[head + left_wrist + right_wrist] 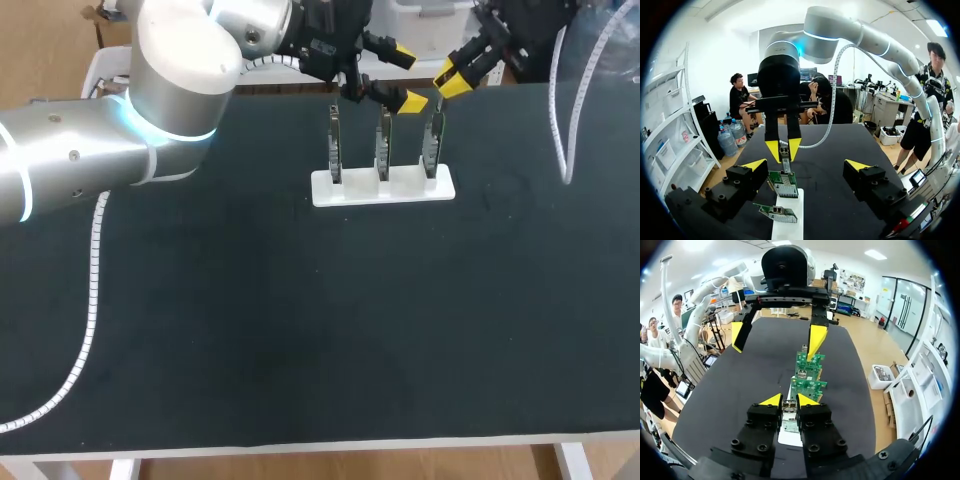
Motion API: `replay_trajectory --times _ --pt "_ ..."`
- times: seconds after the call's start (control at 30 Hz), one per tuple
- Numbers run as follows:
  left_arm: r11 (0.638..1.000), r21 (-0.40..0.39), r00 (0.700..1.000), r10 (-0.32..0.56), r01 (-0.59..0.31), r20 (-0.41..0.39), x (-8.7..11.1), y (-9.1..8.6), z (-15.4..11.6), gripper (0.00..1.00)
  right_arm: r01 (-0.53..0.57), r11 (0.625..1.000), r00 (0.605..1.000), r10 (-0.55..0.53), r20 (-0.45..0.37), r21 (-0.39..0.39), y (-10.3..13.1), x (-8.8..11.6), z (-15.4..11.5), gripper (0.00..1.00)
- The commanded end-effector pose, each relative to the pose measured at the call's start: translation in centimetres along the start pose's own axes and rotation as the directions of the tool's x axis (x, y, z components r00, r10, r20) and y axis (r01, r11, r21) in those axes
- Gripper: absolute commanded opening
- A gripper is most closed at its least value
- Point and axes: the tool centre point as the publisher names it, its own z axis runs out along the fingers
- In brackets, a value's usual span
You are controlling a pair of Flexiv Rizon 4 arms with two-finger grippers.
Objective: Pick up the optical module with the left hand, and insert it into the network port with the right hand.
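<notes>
A white holder [400,188] carries three upright green network boards [382,148] in a row. My right gripper [452,77] hovers just above the rightmost board [432,145]. In the right wrist view it [788,400] is shut on the small metal optical module [788,407], with the boards [808,384] lined up ahead of it. My left gripper [406,76] stands wide open over the middle board, holding nothing. From the left wrist view [806,165], the right gripper [784,149] hangs ahead with the module [785,159] pointing down at a board [782,183].
The black table mat [300,320] spreads wide in front of the holder. A white corrugated cable [88,310] trails across the mat at the left. A clear hose loop [566,130] hangs at the back right.
</notes>
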Motion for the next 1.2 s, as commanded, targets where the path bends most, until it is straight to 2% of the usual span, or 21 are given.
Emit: replay_trajectory --times 0.03,0.13,0.23,0.67,0.9,1.2 --pt "1.0 -0.002 1.0 -0.001 0.001 -0.004 -0.1 -0.1 0.0 1.0 0.0 0.972 1.0 0.001 0.005 -0.236 -1.1 -0.1 0.0 0.0" --pt "1.0 -0.002 1.0 -0.001 0.001 -0.004 -0.1 -0.1 0.0 1.0 0.014 0.971 1.0 -0.009 0.022 -0.237 -1.2 -0.4 0.0 0.0" --pt "1.0 -0.002 1.0 -0.001 0.001 -0.004 -0.1 -0.1 0.0 1.0 0.004 0.98 0.999 0.003 0.034 -0.2 -1.1 -0.6 -0.5 0.0" --pt "1.0 -0.002 1.0 -0.001 0.001 -0.004 -0.1 -0.1 0.0 1.0 0.0 0.977 0.999 0.009 0.045 -0.212 -1.1 -0.3 -0.5 0.0" --pt "1.0 -0.002 1.0 -0.001 0.001 -0.004 -0.1 -0.1 0.0 1.0 0.04 0.983 0.999 -0.037 0.021 -0.182 -1.4 -1.2 -2.2 0.0" --pt "1.0 -0.002 1.0 -0.001 0.001 -0.004 -0.1 -0.1 0.0 1.0 0.052 0.977 0.999 -0.051 0.009 -0.208 -1.0 -1.6 -1.8 0.0"
